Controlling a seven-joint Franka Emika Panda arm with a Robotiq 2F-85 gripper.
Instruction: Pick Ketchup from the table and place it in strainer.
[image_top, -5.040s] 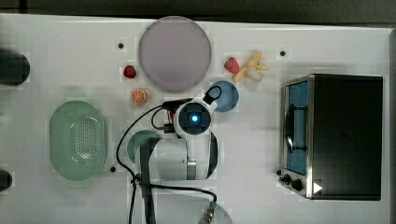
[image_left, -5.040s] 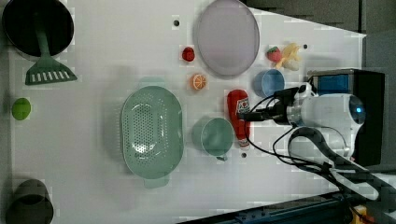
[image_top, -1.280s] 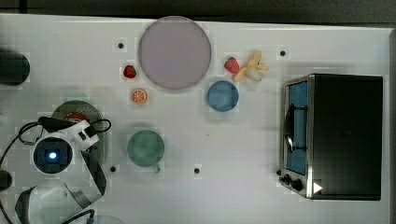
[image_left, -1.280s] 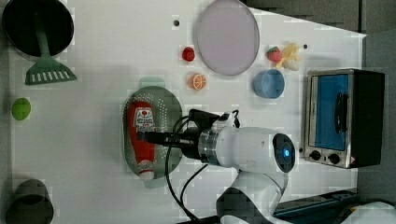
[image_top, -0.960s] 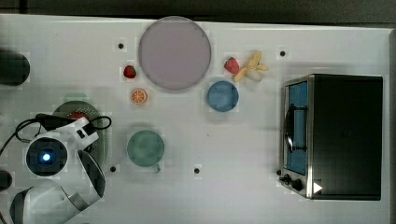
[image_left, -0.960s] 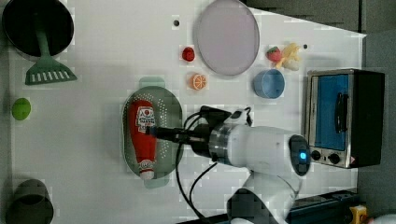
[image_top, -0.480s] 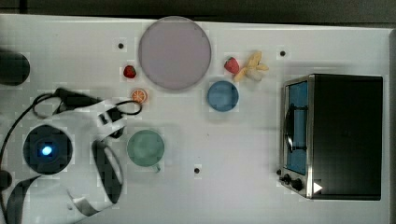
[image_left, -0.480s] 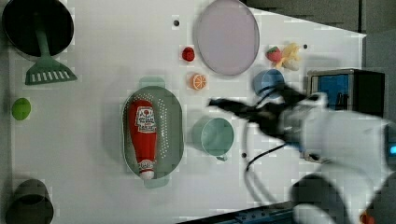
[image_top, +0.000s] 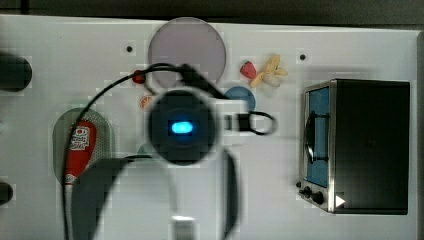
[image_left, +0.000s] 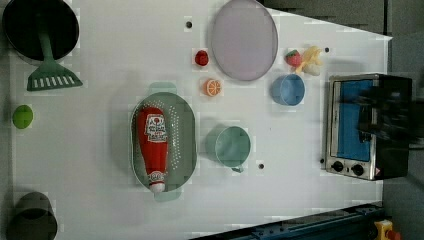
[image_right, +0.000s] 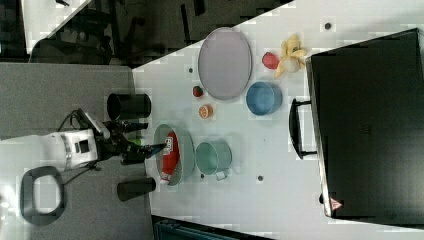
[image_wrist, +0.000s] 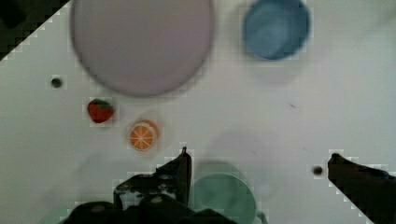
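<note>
White tabletop (image_left: 100, 125), landmark the strainer (image_left: 182, 125). Ketchup (image_left: 152, 145) lies inside it, long axis along the oval. Beside the strainer, a green cup (image_left: 232, 146); gripper (image_wrist: 257, 161) hangs above that cup, jaws spread and empty. Placement looks done.

White tabletop (image_left: 100, 125) holding: grey round plate (image_left: 244, 39); blue bowl (image_left: 288, 90); green cup (image_left: 232, 146); orange half (image_left: 213, 87); two strawberries (image_left: 201, 57); banana (image_left: 311, 54); toaster oven (image_left: 356, 125); green spatula (image_left: 49, 72); lime (image_left: 22, 116).
</note>
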